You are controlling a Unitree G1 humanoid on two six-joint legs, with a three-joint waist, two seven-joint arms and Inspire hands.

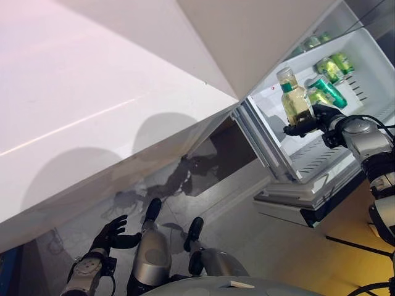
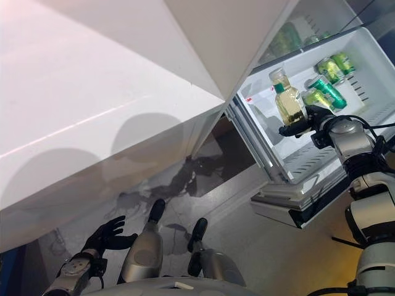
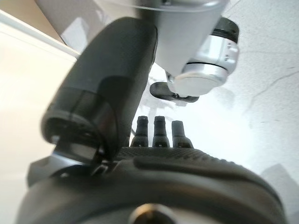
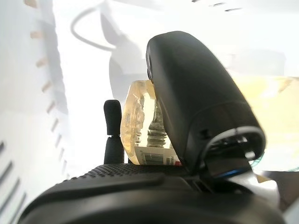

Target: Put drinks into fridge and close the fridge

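My right hand is shut on a clear bottle of yellowish drink with a green band and pale cap. It holds the bottle upright just inside the open fridge, above the drawer's slotted floor. In the right wrist view the bottle sits between the thumb and the fingers. Green cans lie farther in on the fridge's white floor. My left hand hangs low near the floor at the lower left, open and holding nothing; its fingers show straight in the left wrist view.
A counter, white and wide, fills the upper left of the view. A drawer front juts out below the slotted floor. Grey tiled floor lies beneath.
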